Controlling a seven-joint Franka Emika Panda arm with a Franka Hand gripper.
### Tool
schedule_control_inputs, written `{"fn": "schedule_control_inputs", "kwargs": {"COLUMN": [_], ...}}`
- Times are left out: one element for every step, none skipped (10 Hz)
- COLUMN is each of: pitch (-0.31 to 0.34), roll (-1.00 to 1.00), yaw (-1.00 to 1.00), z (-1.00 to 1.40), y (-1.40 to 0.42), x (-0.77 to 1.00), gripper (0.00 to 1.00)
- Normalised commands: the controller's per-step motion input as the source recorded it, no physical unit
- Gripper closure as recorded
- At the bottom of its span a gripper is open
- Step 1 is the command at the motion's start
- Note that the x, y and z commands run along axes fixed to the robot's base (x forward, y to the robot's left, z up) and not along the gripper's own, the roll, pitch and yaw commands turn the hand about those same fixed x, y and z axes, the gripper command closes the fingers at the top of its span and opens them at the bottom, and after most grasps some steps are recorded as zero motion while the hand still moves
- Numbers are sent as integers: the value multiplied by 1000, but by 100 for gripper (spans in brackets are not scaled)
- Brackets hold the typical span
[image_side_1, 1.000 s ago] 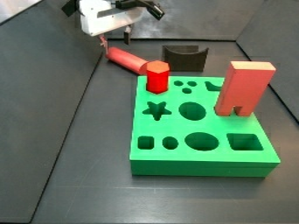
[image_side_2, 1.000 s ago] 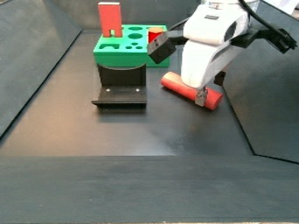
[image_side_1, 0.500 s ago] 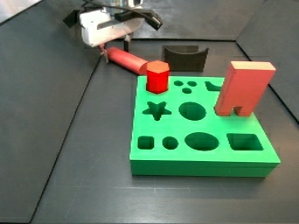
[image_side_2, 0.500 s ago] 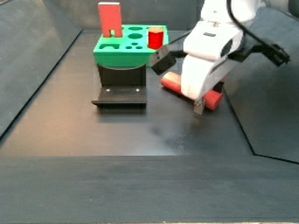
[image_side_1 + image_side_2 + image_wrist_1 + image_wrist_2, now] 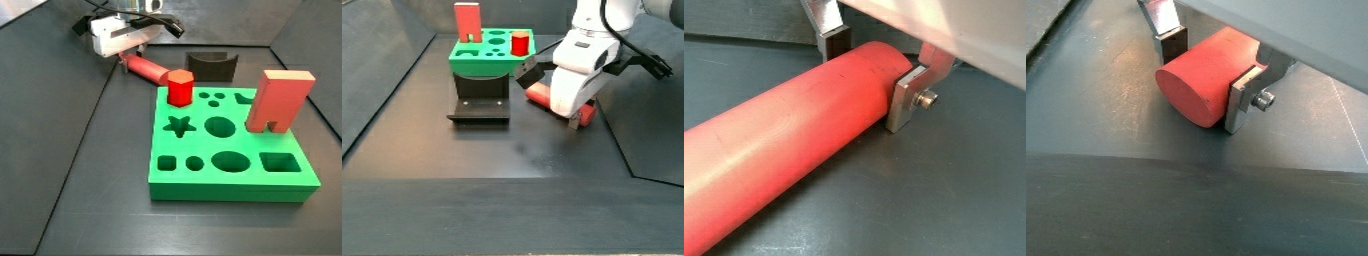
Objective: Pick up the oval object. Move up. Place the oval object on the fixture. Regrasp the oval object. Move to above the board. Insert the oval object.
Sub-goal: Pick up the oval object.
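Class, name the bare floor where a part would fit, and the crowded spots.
Free: dark floor in front of the fixture. Crowded: the gripper straddles the oval object beside the fixture; the board carries pegs.

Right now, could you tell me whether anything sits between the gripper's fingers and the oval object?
Nothing visible does. In both wrist views the gripper straddles one end of the oval object lying on the floor, with a finger right against its side.
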Motion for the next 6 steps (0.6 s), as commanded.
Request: {"fn": "schedule_control_inputs", "kwargs": {"pitch": [0,0,0,0,0,0], "roll": [0,0,0,0,0,0], "yaw": [0,0,0,0,0,0], "z": [0,0,0,0,0,0], "y": [0,0,0,0,0,0], "x": [0,0,0,0,0,0], "gripper": [100,100,100,100,100,100]}}
